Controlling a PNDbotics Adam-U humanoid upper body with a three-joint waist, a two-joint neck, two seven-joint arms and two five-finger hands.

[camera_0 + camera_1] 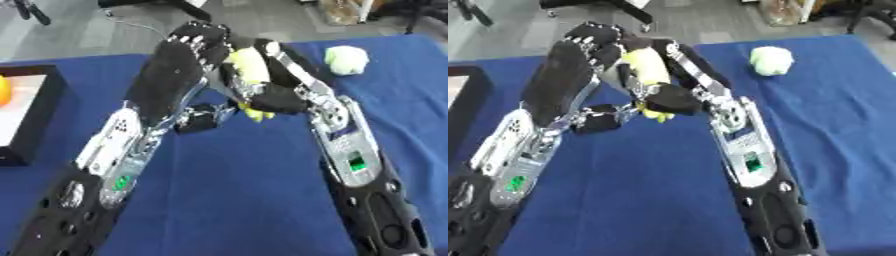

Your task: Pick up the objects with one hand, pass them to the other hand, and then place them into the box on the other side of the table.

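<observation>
Left eye view is showing both arms meeting above the middle of a table covered in a blue cloth. Between the two hands a yellow, rounded object, possibly a soft toy, is being held upright and off the cloth, its lower tip poking out below the dark palm. The right hand is coming in from the right side, and its fingers are curling round the yellow object from behind and from the right, so this hand is gripping it. The left hand is standing just beside the object on its left, back of the hand facing the camera, with its fingers reaching up and bending over at the top next to the object's upper end; whether they are actually closing on the yellow object or only touching it cannot be told from either eye.

At the left edge a black box with a pale floor is sitting on the cloth, and a round orange thing is lying inside it at the frame edge. Near the far right corner of the table a pale green, crumpled-looking lump is resting on the cloth, well apart from both hands.
</observation>
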